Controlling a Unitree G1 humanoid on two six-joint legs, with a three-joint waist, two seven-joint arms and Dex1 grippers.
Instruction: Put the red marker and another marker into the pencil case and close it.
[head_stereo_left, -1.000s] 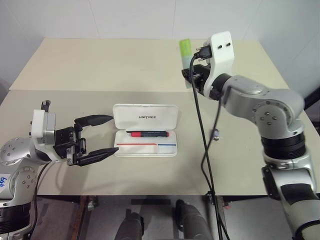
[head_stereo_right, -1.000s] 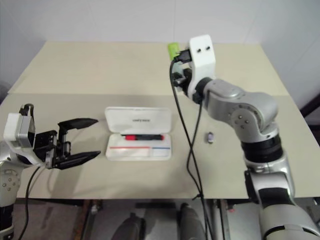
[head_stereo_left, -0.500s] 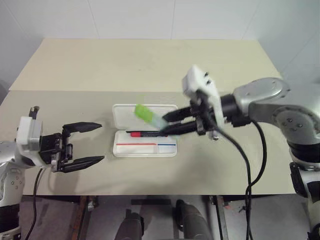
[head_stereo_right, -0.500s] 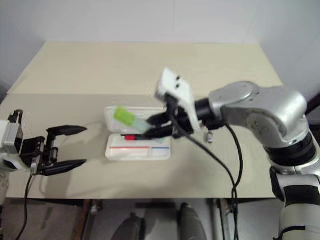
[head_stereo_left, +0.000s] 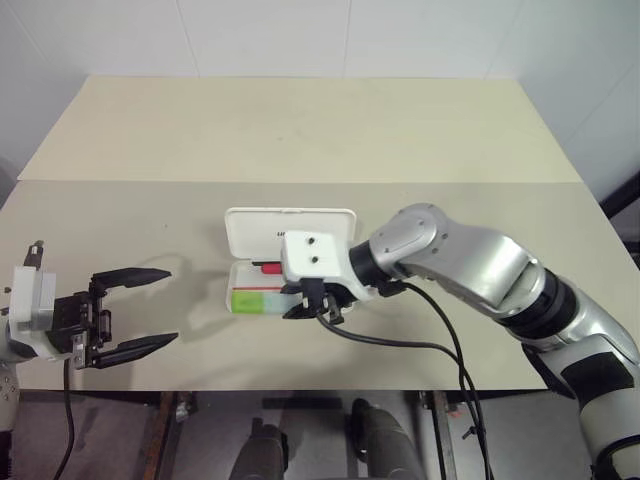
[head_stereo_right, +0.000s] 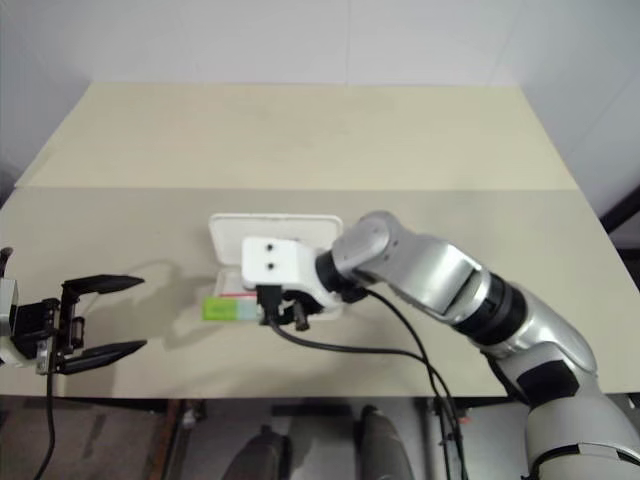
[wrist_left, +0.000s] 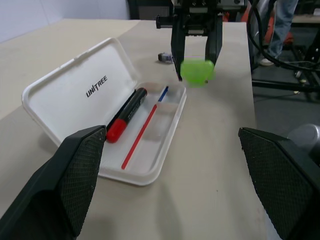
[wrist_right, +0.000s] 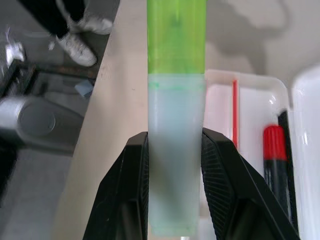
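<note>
Right hand (wrist_right: 175, 200) grips the green marker (wrist_right: 176, 125) over the open pencil case (wrist_left: 100, 100); left hand (head_stereo_left: 135, 310) open.

Beige table (head_stereo_left: 300, 130), person's legs (wrist_left: 282, 25)

Right gripper (wrist_right: 175, 165) clamped on pale mint-green translucent marker with lime cap (wrist_right: 176, 110), arm reaching leftward; left gripper (head_stereo_left: 135, 312) level, black fingers spread wide.
</note>
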